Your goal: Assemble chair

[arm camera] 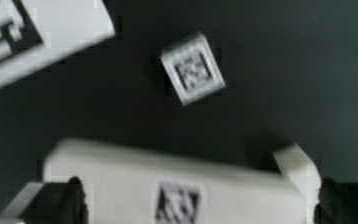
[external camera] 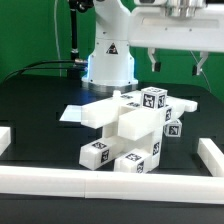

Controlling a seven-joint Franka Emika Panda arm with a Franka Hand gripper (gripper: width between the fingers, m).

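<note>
White chair parts with black-and-white tags lie in a pile (external camera: 135, 125) in the middle of the black table. A tagged block (external camera: 152, 98) is on top, and short tagged pieces (external camera: 97, 152) (external camera: 137, 160) lie at the front. My gripper (external camera: 175, 66) hangs above the pile's back right in the exterior view, its fingers wide apart with nothing between them. In the blurred wrist view, a white tagged part (arm camera: 176, 185) shows below, between the dark fingers (arm camera: 51, 200). A small tagged piece (arm camera: 194, 68) and another tagged part (arm camera: 25, 40) lie beyond.
White rails border the table at the front (external camera: 110, 182), the exterior view's right (external camera: 210, 155) and left (external camera: 5, 140). The arm's white base (external camera: 108, 60) stands behind the pile. A thin flat white piece (external camera: 75, 113) lies at the pile's left.
</note>
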